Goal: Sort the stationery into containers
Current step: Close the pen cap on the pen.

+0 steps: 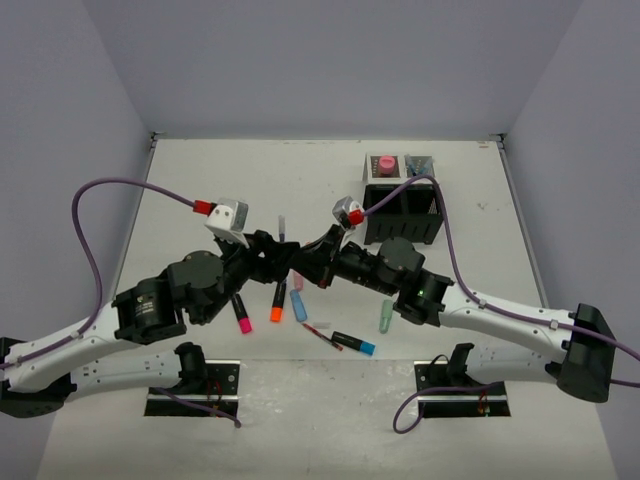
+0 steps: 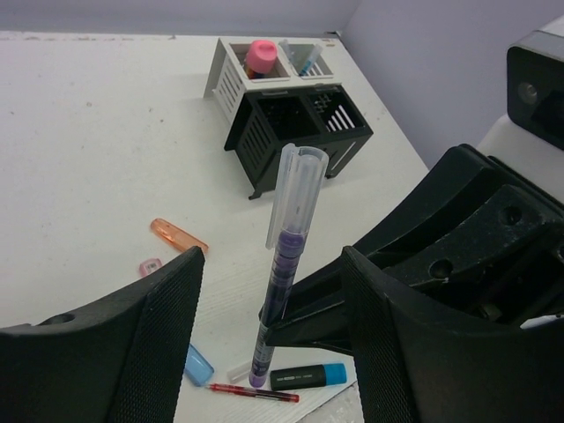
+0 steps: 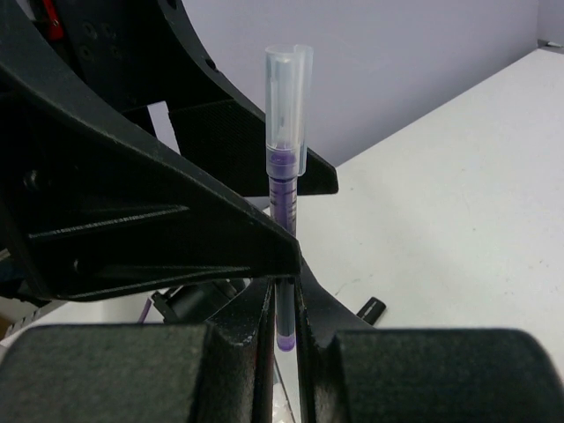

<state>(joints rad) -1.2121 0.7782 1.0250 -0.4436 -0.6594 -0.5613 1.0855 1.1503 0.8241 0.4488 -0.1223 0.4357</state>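
Note:
A purple pen point(image 3: 286, 150) with a clear cap stands upright above the table's middle, with my right gripper point(image 3: 284, 326) shut on its lower barrel. My left gripper point(image 2: 269, 344) is open, its fingers point(image 2: 167, 335) standing wide on either side of the pen point(image 2: 291, 256) without touching it. From above, both grippers meet at the centre, with the pen point(image 1: 282, 225) sticking up between them. The black mesh organizer point(image 1: 400, 215) stands at the back right, a pink glue stick point(image 1: 384, 163) in one pale compartment. More stationery lies below: pink point(image 1: 242, 315), orange point(image 1: 277, 302) and blue point(image 1: 298, 305) highlighters.
A red pen point(image 1: 322, 336), a black highlighter with a blue cap point(image 1: 354, 343) and a mint highlighter point(image 1: 385, 317) lie near the front. An orange cap point(image 2: 179, 236) and a blue cap point(image 2: 196, 363) lie under the left gripper. Purple cables arc over both arms.

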